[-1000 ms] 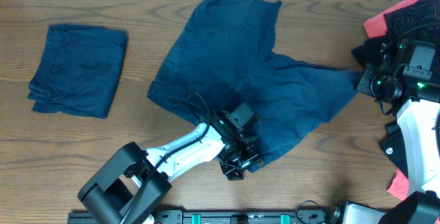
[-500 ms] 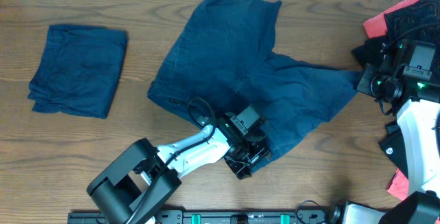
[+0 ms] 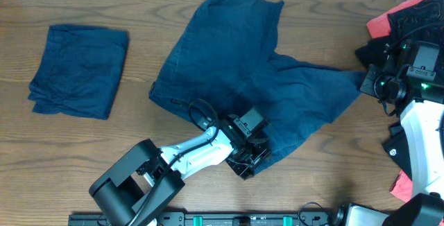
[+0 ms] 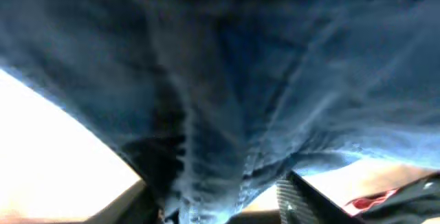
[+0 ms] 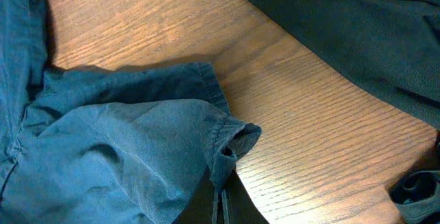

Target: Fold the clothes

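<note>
One pair of navy shorts (image 3: pixel 243 80) lies spread and unfolded at the middle of the table (image 3: pixel 62 157). The right claw (image 5: pixel 220 207) is at the shorts' right leg end, tips together, pinching the hem corner. The left claw (image 3: pixel 246 165) sits at the shorts' near hem with denim between its fingers (image 4: pixel 295 198); whether it grips cannot be told. A folded navy piece (image 3: pixel 80 70) lies well left of the shorts. A black garment (image 5: pixel 357 31) and a coral-red garment (image 3: pixel 381 23) lie beyond the right leg end.

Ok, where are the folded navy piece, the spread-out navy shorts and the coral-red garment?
folded navy piece (image 3: pixel 80 70): overhead view, middle of its top layer.
spread-out navy shorts (image 3: pixel 229 59): overhead view, the flat upper panel.
coral-red garment (image 3: pixel 379 24): overhead view, its exposed left corner.
</note>
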You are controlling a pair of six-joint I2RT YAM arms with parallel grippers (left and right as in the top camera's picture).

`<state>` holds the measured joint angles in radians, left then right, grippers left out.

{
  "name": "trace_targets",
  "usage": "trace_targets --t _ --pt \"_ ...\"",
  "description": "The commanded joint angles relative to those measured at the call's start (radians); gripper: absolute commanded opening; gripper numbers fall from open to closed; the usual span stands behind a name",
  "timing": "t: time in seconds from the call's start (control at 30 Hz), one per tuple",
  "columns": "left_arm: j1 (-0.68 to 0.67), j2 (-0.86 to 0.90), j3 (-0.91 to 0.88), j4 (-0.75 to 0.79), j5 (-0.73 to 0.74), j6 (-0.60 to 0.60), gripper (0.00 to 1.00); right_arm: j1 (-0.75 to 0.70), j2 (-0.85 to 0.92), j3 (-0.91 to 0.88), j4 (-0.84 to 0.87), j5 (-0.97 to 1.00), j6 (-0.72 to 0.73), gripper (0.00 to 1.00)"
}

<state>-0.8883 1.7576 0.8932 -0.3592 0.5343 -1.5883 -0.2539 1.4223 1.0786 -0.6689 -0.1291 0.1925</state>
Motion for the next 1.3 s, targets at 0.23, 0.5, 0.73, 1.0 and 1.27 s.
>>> trace_targets --t 0.23,0.5,0.73,1.0,1.27 --pt "0.012 0.003 -0.008 -0.032 0.007 0.057 0.06 -0.003 0.006 0.001 0.000 0.029 -0.018 0.01" --pt "0.138 -0.109 -0.008 -0.148 0.081 0.438 0.06 -0.078 0.002 0.001 -0.009 0.036 0.016 0.01" --pt "0.237 -0.348 -0.008 -0.544 -0.212 0.624 0.06 -0.174 -0.035 0.001 -0.071 -0.010 0.033 0.01" --pt "0.264 -0.680 -0.008 -0.785 -0.336 0.642 0.05 -0.119 -0.139 0.001 -0.208 -0.148 -0.049 0.01" --pt "0.339 -0.997 -0.008 -0.874 -0.547 0.623 0.06 -0.045 -0.253 0.050 -0.066 -0.149 -0.052 0.01"
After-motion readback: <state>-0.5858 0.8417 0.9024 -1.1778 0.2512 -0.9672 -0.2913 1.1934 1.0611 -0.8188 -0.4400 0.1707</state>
